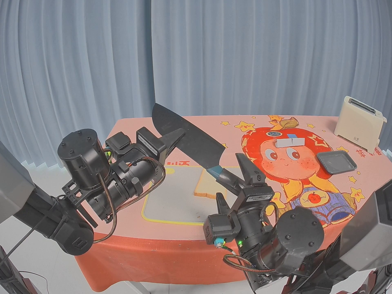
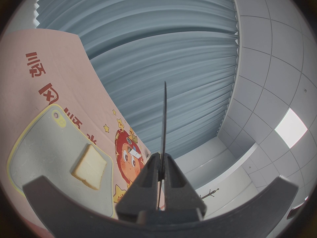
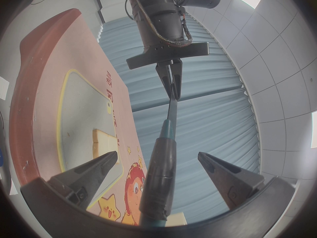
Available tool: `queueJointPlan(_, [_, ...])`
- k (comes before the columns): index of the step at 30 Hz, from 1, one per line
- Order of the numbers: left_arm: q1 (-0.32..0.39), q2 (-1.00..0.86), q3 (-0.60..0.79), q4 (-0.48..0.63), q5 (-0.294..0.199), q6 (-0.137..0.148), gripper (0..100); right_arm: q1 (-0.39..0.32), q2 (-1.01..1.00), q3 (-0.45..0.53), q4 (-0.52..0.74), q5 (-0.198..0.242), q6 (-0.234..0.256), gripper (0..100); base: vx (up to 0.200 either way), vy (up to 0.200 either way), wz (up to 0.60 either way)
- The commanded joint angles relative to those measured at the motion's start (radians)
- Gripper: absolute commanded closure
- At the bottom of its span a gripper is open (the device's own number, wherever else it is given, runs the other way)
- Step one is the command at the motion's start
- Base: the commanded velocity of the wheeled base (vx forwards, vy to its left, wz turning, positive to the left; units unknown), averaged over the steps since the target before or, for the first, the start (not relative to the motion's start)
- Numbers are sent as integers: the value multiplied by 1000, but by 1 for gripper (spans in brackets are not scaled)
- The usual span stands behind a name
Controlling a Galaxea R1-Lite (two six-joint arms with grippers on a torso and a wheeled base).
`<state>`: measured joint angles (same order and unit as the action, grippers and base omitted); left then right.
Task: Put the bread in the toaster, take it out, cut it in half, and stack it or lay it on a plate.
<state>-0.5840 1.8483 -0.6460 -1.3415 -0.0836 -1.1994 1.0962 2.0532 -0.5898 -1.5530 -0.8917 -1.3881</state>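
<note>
— While we start at the near edge, how does the right gripper stand?
— The right gripper (image 1: 228, 174) is nearest. Its 2 fingers (image 3: 95, 172) are spread wide apart, 1 on each side of the handle (image 3: 160, 179) of the knife (image 1: 196, 145), and neither presses on it.
— And the bread?
— 1 slice of bread (image 1: 206, 188) lies flat on the grey cutting board (image 1: 171, 203) with the yellow rim. It is at the board's right end, just beyond the right gripper and below the handle.
— So what carries the knife?
— The left gripper (image 1: 179, 134), which is farther back and to the left, over the board's far side. Its fingers (image 2: 148, 179) are pinched together on the dark blade (image 2: 163, 116). The knife is held in the air above the board, its tip toward the far left and its handle slanting down toward the near right.
— Anything farther off?
— On the right of the pink table (image 1: 228, 121), a dark grey tray (image 1: 335, 162) lies well apart from the board. Beyond it, at the far right corner, the cream toaster (image 1: 359, 123) stands upright with its slot facing up.
</note>
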Motion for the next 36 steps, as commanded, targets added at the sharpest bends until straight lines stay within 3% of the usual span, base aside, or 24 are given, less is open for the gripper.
queueJointPlan(1, [0, 2, 0, -1, 1, 0, 100, -6, -2, -12, -13, -1, 0, 0, 0, 0, 0])
queueJointPlan(14, [-2, 2, 3, -1, -1, -2, 100, -15, -2, -22, -13, -1, 0, 0, 0, 0, 0])
queueJointPlan(15, [-2, 3, 3, -1, -1, -2, 100, -18, -2, -21, -13, -1, 0, 100, 0, 0, 0])
queueJointPlan(36, [-5, 2, 9, -1, -10, -3, 100, -15, -1, -21, -13, -10, 0, 100, 0, 0, 0])
